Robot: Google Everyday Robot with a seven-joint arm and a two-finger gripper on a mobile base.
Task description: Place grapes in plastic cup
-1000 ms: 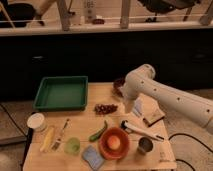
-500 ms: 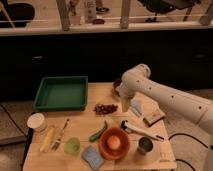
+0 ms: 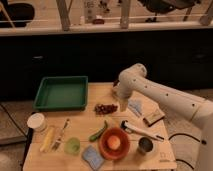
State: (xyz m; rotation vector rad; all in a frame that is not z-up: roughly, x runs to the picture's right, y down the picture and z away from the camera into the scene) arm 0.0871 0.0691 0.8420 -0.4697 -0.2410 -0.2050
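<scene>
Gripper (image 3: 120,96): hangs at the end of my white arm over the back part of the light wooden table (image 3: 165,159), right of the centre. Jaws spread, nothing held between them.

Small bunch of dark reddish-purple grapes (image 3: 106,108): lies on the table top, in front of the gripper and slightly to its left as the camera sees it. Near, but apart from it; no contact.

Small translucent light-green plastic cup (image 3: 73,145): upright near the front left of the table, well apart from both grapes and gripper. I cannot see anything inside it.

Between grapes and cup: a curved green chilli-shaped vegetable (image 3: 98,131) lying flat.

Other items noted:
- rectangular green plastic tray (image 3: 61,92), back left, just left of the grapes
- white round container (image 3: 36,121) at the left edge
- yellow banana (image 3: 47,139) and a metal fork (image 3: 61,134) side by side, left of the cup
- orange bowl (image 3: 106,150) holding an orange-coloured round fruit, front centre
- blue sponge (image 3: 92,156) beside the bowl
- shiny metal cup (image 3: 145,146), front right
- pale blue packet (image 3: 135,106) just right of the gripper
</scene>
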